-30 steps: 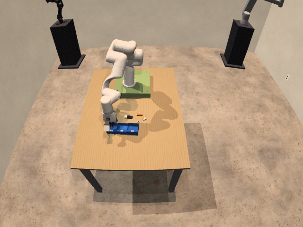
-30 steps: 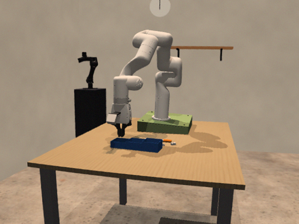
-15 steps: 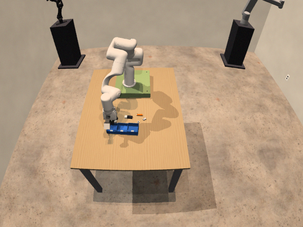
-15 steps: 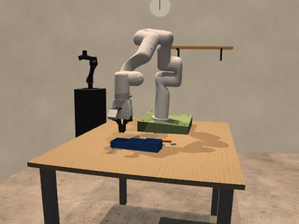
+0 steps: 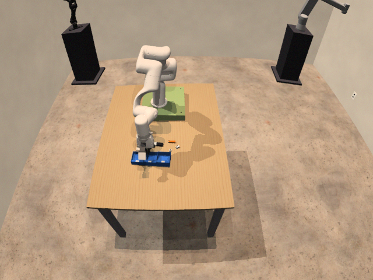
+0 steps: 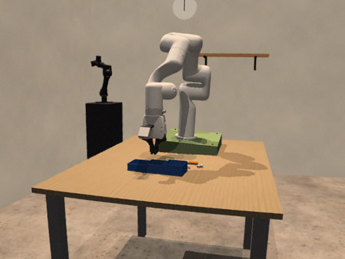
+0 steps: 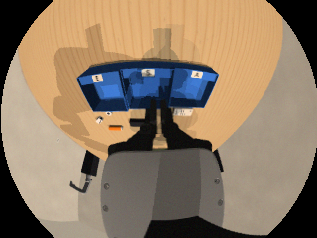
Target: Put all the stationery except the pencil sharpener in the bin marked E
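Several small items, an orange one (image 5: 172, 141) among them, lie on the worktop (image 5: 192, 186) beside the blue bins (image 5: 165, 164), so sorting looks unfinished, while the claw (image 6: 153, 150) hangs above the bins, pinched nearly closed and empty.

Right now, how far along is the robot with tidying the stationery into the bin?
Little looks done: I see nothing inside the blue bin. The hand hangs shut and empty above it. Left: an orange item, a black item and small white pieces lie on the table beside the bin.
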Motion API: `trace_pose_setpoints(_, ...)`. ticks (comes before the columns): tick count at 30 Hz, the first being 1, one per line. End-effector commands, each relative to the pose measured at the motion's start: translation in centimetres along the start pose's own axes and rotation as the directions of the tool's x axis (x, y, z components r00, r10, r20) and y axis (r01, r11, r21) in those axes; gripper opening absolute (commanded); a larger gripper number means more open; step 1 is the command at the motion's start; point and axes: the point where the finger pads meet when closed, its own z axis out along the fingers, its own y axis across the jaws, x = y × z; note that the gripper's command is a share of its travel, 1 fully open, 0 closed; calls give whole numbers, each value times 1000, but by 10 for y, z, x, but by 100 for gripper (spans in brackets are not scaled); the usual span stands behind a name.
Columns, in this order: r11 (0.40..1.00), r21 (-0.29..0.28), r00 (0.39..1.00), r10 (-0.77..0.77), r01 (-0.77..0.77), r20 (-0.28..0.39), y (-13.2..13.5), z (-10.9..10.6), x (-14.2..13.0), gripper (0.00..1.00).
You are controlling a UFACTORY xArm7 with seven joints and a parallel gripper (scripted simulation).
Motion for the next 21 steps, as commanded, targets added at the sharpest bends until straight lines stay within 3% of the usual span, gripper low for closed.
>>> trace_pose_setpoints(1,1000,-3,1000,2,-2,-5,-17,-2,2,7)
trace_pose_setpoints(6,1000,-3,1000,2,-2,-4,-17,-2,2,7)
trace_pose_setpoints(21,1000,-3,1000,2,-2,-4,-17,33,2,7)
